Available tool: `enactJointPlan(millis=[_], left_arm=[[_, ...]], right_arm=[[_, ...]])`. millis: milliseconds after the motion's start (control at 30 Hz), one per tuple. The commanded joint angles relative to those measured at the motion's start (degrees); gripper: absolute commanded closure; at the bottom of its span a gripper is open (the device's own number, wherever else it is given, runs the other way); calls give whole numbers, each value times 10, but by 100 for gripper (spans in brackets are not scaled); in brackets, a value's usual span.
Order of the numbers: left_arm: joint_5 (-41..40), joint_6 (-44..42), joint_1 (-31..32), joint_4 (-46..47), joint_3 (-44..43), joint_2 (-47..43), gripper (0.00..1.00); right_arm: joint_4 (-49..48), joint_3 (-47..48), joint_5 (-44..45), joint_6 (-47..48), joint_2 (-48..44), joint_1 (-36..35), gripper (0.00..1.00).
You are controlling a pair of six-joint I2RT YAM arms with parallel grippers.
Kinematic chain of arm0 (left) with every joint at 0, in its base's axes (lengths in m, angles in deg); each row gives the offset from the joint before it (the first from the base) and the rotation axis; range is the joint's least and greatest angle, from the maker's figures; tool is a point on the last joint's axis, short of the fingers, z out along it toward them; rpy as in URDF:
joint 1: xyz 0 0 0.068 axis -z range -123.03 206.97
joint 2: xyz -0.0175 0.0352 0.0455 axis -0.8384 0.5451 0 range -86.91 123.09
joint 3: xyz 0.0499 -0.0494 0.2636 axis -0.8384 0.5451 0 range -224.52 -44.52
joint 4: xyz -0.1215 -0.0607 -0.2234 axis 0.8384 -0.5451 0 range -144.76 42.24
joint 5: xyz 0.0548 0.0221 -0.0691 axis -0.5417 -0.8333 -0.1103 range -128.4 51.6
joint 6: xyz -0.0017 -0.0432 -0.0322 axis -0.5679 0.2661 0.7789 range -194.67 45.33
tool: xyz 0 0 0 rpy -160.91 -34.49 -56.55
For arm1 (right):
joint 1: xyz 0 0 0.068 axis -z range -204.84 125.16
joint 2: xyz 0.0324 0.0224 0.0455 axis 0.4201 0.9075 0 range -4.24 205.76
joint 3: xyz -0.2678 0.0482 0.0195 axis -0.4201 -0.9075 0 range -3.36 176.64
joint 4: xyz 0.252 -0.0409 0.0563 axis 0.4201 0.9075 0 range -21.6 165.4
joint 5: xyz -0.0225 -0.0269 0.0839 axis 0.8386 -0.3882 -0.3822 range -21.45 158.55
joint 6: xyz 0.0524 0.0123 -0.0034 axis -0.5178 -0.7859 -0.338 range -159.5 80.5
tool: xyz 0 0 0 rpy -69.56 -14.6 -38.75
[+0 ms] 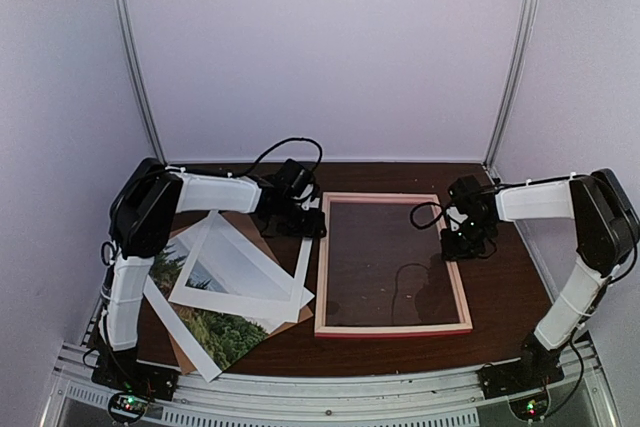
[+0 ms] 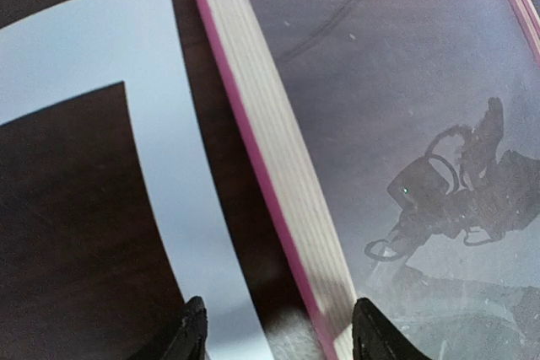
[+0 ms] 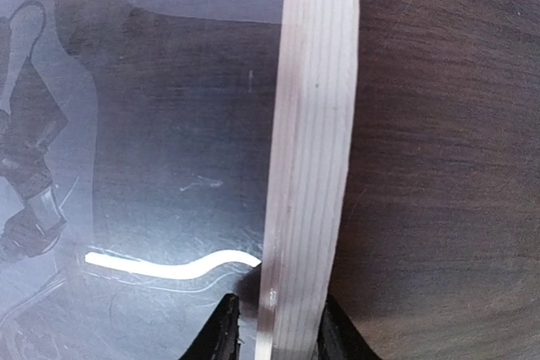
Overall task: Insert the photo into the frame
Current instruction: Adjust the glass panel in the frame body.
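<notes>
Pink-fronted with pale wood sides, the large thin rectangular frame (image 1: 393, 328) lay flat on the dark brown wooden table (image 1: 500, 297). The rectangular paper photo (image 1: 225, 332) of green trees lay to its left, partly under a white cardboard mat (image 1: 250, 267) with a cut-out window. The left gripper (image 1: 300, 222) was at the frame's far left corner, its black fingers (image 2: 190, 335) spread apart above the mat's edge and the frame's rail. The right gripper (image 1: 462, 245) straddled the right rail, fingers (image 3: 221, 330) close on either side; whether they squeezed it could not be told.
</notes>
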Motion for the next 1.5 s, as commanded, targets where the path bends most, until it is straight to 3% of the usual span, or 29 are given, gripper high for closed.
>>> enactJointPlan(millis=[0,267,733,1467], left_arm=[[23,-9,31,-26,18,-42,41],[-17,-12,68,-97,43,-69,41],[-42,-2,104,-157,46,-56,54],[-94,7,123,-224,14,-36,50]], right_arm=[[3,-15,-8,-3,-21,3,70],[11,-24,-8,-16,-34,4,71],[1,-33,-16,-20,-29,4,71],[0,-34,-20,-14,-33,7,70]])
